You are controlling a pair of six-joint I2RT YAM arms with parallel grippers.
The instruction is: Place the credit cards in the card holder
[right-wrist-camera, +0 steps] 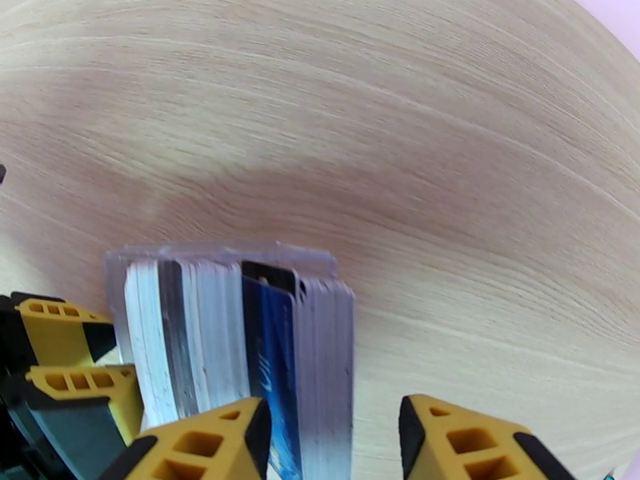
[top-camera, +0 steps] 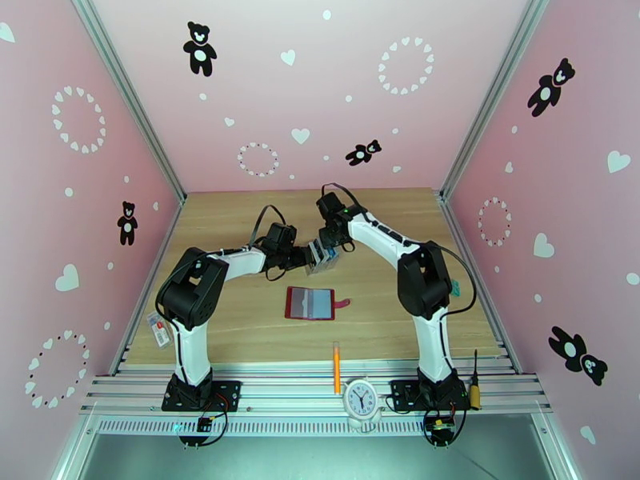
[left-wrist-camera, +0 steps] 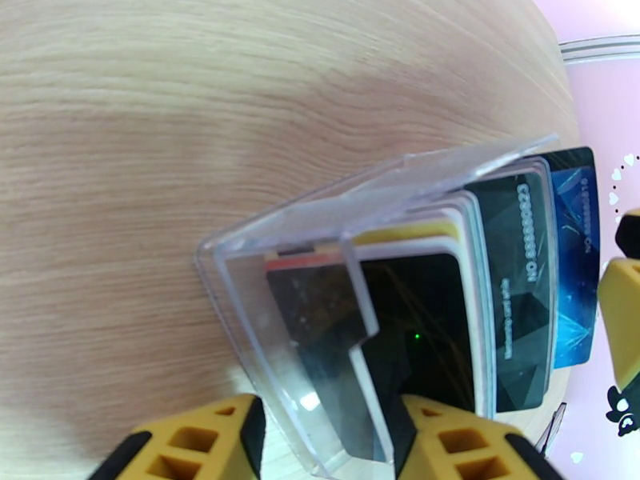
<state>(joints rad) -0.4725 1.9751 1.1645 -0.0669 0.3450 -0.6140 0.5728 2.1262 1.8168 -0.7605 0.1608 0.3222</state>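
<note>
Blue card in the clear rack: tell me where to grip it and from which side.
Take the blue card by its free end, which stands out of the clear rack toward the right gripper. Come in from that open side, opposite the left gripper at the rack, and pinch the card's flat faces; neighbouring cards sit close.

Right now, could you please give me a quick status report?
Left gripper open at clear rack. Right gripper open, astride credit cards in the rack. Card holder lies open on table, apart. Nothing between rack and holder.
</note>
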